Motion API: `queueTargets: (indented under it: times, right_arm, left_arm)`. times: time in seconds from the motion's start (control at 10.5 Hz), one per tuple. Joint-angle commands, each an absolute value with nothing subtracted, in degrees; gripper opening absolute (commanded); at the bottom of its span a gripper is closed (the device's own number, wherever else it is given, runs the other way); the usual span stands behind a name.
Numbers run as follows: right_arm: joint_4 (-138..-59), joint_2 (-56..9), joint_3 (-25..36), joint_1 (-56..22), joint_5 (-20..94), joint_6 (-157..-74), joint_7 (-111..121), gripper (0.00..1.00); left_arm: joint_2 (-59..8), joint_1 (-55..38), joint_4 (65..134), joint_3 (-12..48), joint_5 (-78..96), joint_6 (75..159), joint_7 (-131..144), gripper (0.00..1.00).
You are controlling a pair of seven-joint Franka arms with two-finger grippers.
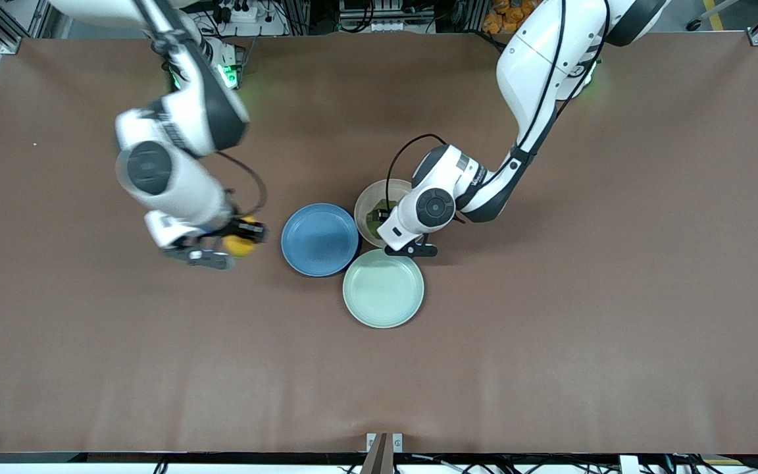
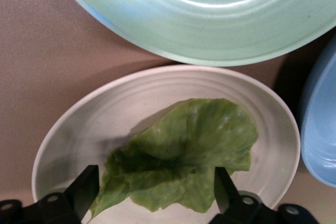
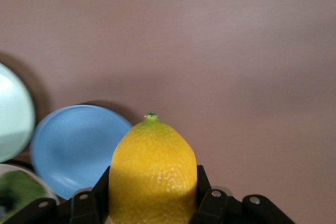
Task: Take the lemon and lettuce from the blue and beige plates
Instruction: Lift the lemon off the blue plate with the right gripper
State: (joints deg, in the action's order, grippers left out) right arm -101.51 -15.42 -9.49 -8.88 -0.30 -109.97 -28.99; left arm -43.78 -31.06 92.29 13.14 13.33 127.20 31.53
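My right gripper (image 1: pixel 239 241) is shut on the yellow lemon (image 1: pixel 242 246) and holds it over bare table, beside the blue plate (image 1: pixel 320 238) toward the right arm's end. In the right wrist view the lemon (image 3: pixel 152 156) fills the gripper (image 3: pixel 152 195), with the blue plate (image 3: pixel 73 145) farther off. My left gripper (image 1: pixel 379 222) is low over the beige plate (image 1: pixel 379 192). Its open fingers (image 2: pixel 86 184) stand on either side of the green lettuce (image 2: pixel 194 140), which lies on the beige plate (image 2: pixel 105 108). The lettuce (image 1: pixel 374 222) shows only partly in the front view.
A mint-green plate (image 1: pixel 383 288) lies nearer to the front camera, touching the blue and beige plates; it also shows in the left wrist view (image 2: pixel 210 14). The brown table (image 1: pixel 583 296) stretches wide on all sides.
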Motion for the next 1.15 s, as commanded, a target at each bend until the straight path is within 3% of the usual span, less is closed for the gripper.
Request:
queueTargets:
  times: [0.0,0.19,0.38,0.67,0.96,1.05]
  right_arm:
    - [-105.80,-12.66,-10.63,0.83,-0.87,-108.72,-13.44,0.00]
    - [-108.70,-12.57,-10.37,7.00,-2.28,-111.51,-2.77,0.00]
    - [-114.75,-13.27,-9.76,10.19,-3.42,-121.15,2.97,0.00]
    - [-121.63,-18.88,-6.60,9.06,-5.89,-138.64,3.08,0.00]
    - [-121.73,-23.63,-5.02,7.74,-5.89,-144.48,2.46,0.00]
    - [-121.64,-24.08,-4.23,7.39,-5.89,-144.75,2.55,0.29]
  left_arm:
    - [-43.07,-31.29,93.25,13.01,14.94,128.23,34.96,0.45]
    - [-42.89,-31.29,93.25,13.10,14.94,128.23,35.60,0.20]
    - [-42.54,-31.12,93.25,13.10,15.03,128.15,35.86,0.00]
    - [-39.47,-30.24,92.81,13.10,15.03,125.09,36.91,0.00]
    - [-34.82,-26.91,92.46,13.10,14.94,118.77,36.91,0.00]
    - [-32.80,-24.55,92.72,13.10,14.85,115.96,36.04,0.00]
